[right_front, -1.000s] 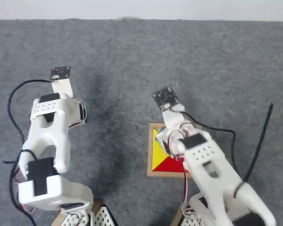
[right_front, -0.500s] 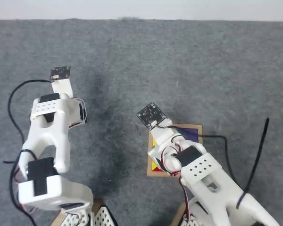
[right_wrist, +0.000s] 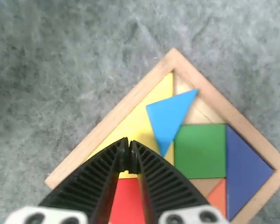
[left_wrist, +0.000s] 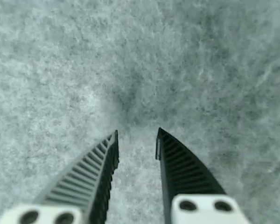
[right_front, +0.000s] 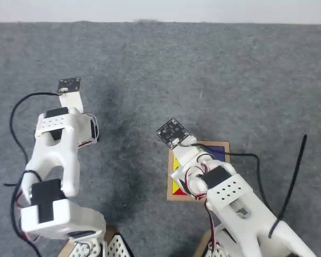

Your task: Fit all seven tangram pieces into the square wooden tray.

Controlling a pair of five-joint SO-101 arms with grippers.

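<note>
Right arm swung in over the tray (right_wrist: 113, 119) during the last second and has barely shifted since; left arm unchanged. Note your right gripper (right_wrist: 129, 143): pinched closed, nothing in it, tips above the yellow piece (right_wrist: 136, 122). Light blue triangle (right_wrist: 169, 119) lies askew, partly over yellow and bare wood, beside the green square (right_wrist: 199, 150). Dark blue triangle (right_wrist: 245, 172) sits along one rim. Your left gripper (left_wrist: 136, 134): parted a little, empty, over grey mat (left_wrist: 186, 56), well apart from the tray.

Grey felt worktop (right_front: 246, 69) lies under the fingers (left_wrist: 182, 168) and all around them; a pale wall strip (right_front: 160, 10) runs well beyond them; soft, even light throughout.
</note>
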